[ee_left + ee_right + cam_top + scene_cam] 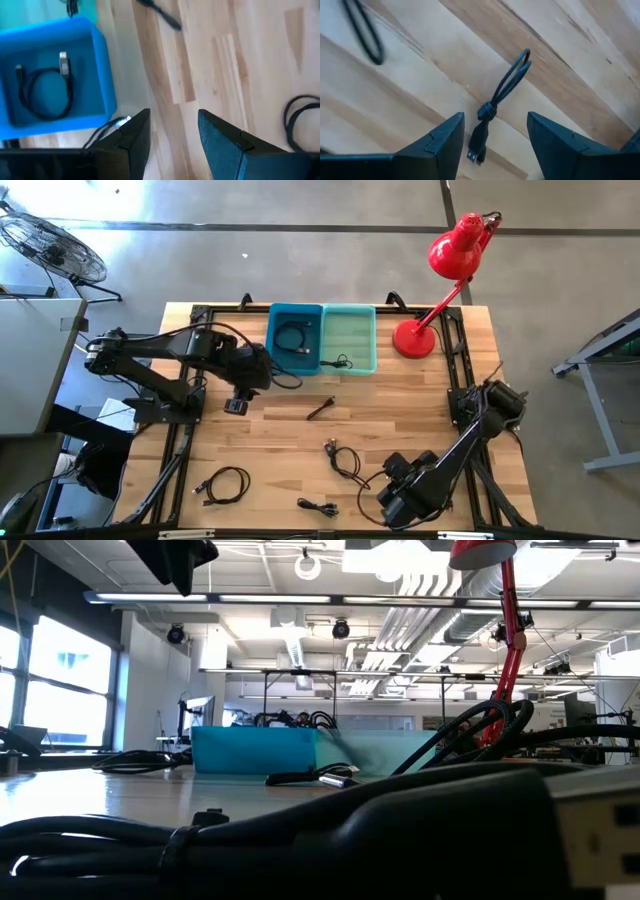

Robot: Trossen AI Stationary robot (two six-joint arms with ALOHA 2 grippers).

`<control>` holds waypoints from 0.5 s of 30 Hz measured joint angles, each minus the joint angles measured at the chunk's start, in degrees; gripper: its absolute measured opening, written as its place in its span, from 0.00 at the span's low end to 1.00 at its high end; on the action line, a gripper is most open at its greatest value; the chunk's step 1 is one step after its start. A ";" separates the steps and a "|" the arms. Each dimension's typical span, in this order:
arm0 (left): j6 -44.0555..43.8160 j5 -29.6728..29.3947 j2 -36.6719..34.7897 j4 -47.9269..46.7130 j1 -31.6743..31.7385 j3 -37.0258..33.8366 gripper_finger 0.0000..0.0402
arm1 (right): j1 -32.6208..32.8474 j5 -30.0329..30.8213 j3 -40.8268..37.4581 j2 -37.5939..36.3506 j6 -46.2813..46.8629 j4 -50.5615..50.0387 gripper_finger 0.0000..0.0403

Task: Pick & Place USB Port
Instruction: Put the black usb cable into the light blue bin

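Note:
A small tied black USB cable (492, 107) lies on the wooden table near its front edge and also shows in the high view (318, 506). My right gripper (495, 120) is open above it, with one finger on either side and not touching; it shows at the front right in the high view (378, 502). My left gripper (173, 114) is open and empty over bare wood, just in front of the blue bin (102, 75), and also shows in the high view (237, 405). A coiled black cable (45, 92) lies in the blue bin.
A teal bin (350, 338) holding a cable stands beside the blue bin (296, 338). More cables (227, 485) (343, 458) and a short black piece (320, 410) lie on the table. A red lamp (415, 338) stands at the far right.

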 joint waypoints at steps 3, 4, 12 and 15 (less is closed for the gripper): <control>0.87 -0.23 0.02 -0.60 0.00 0.00 0.40 | -0.40 -3.16 -4.80 -0.29 -0.09 4.74 0.52; 1.26 -0.23 0.01 -0.86 0.01 0.00 0.40 | -0.46 -4.03 -6.40 -0.29 -0.04 6.34 0.52; 3.46 -1.93 0.01 -1.03 0.00 0.00 0.40 | -0.86 -6.80 -14.49 -0.40 0.71 17.84 0.52; 3.59 -2.81 0.00 -0.97 0.00 0.00 0.40 | -0.86 -8.09 -17.18 -0.84 1.92 22.07 0.52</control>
